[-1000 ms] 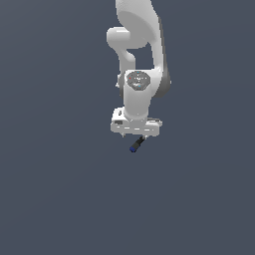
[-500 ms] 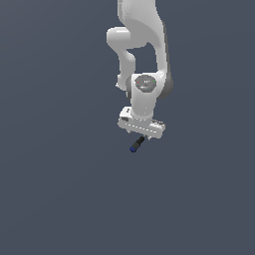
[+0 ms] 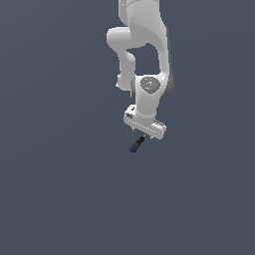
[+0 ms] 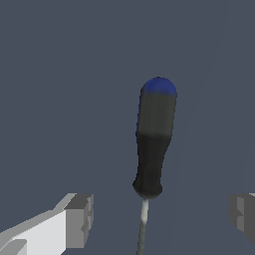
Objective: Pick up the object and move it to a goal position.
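Note:
The object (image 3: 135,145) is a slim black rod with a rounded blue end. It shows just below the white hand in the exterior view, with the blue end pointing away from the hand. In the wrist view the object (image 4: 153,144) fills the middle, and a thin grey shaft runs from its black end back between the fingers. My gripper (image 3: 144,135) is directly over the shaft end. In the wrist view the gripper (image 4: 162,219) is open: its fingers (image 4: 79,219) stand wide apart on either side of the shaft, touching nothing.
A plain dark grey surface (image 3: 60,189) surrounds the object on all sides. The white arm (image 3: 144,45) rises from the hand to the top of the exterior view. No goal marker shows.
The hand has shifted slightly toward the exterior view's right and turned a little. The object has stayed where it was.

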`<state>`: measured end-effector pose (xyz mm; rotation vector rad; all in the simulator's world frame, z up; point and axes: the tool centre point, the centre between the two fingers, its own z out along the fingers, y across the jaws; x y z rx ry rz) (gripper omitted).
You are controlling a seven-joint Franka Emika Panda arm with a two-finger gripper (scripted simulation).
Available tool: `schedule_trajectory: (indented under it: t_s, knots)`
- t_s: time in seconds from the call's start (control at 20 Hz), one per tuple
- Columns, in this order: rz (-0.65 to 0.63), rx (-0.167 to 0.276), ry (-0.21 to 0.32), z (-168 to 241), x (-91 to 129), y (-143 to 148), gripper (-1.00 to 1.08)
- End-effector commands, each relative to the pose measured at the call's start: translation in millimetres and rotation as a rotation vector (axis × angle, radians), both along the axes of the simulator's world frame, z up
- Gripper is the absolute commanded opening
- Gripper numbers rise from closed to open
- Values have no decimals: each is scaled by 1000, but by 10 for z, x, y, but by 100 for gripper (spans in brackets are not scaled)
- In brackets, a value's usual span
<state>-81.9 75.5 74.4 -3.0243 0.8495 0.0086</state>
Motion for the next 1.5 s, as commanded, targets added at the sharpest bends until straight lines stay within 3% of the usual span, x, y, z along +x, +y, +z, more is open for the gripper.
schedule_trajectory:
  t_s: [0.0, 0.7, 1.45]
  knots:
    - [-37, -1, -2, -34, -45, 28, 100]
    - [-92, -2, -5, -116, -119, 74, 100]
    - [-97, -2, -5, -590, -126, 75, 100]
